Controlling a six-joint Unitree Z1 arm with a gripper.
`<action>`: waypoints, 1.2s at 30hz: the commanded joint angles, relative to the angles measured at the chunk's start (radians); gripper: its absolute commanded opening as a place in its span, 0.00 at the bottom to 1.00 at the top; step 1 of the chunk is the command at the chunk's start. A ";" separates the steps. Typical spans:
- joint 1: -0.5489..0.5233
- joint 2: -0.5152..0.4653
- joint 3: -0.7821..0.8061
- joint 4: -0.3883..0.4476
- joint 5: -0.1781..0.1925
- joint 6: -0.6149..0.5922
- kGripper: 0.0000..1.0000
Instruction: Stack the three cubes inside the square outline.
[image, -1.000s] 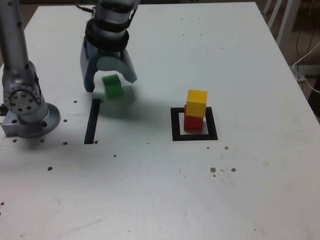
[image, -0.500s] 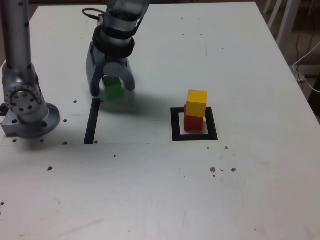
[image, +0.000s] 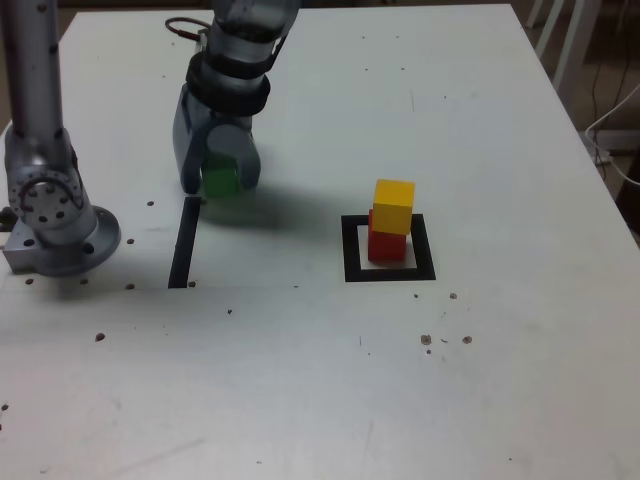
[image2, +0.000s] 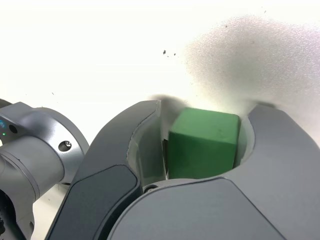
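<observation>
The green cube rests on the white table toward the exterior view's left, and my gripper has come down over it with its jaws pressed in on both sides. The wrist view shows the green cube filling the space between the two grey fingers, and the gripper is shut on it. The yellow cube sits slightly askew on top of the red cube, which stands inside the square outline toward the exterior view's right.
A straight black strip lies on the table just in front of the gripper. The arm's grey base stands at the exterior view's left edge. Small dark specks dot the table. Chair legs and a cable show past the right edge.
The gripper lowered over the green cube and its jaws closed from wide open onto the cube's sides. The yellow and red stack has not moved.
</observation>
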 joint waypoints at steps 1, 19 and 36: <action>-0.007 -0.007 -0.007 0.013 -0.005 0.003 0.30; -0.270 -0.026 -0.327 0.265 0.028 -0.011 0.30; -0.450 0.068 -0.696 0.481 0.027 -0.015 0.30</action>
